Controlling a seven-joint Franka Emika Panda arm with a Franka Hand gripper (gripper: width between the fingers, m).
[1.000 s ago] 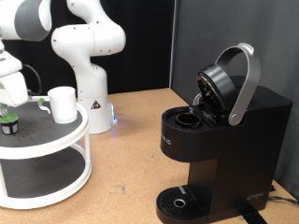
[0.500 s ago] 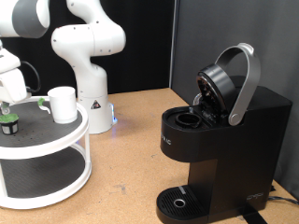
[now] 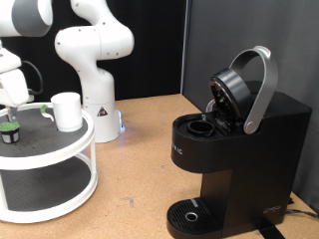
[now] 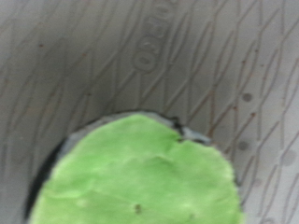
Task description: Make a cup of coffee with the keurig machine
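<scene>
- I see my gripper over the pod on the white stand; I can't tell its opening.
- Cup beside it: stiff, breakable; grasp the rim.
- Coffee machine stands open.

Arm shell: glossy white, rounded bulbous segments
Joint band: dark grey-black ring between white sections
Base: white cone-like foot with a small dark marking and a blue glow at its edge
Claw: white housing, partly cut off; a thin dark cable seems to loop beside it
</scene>
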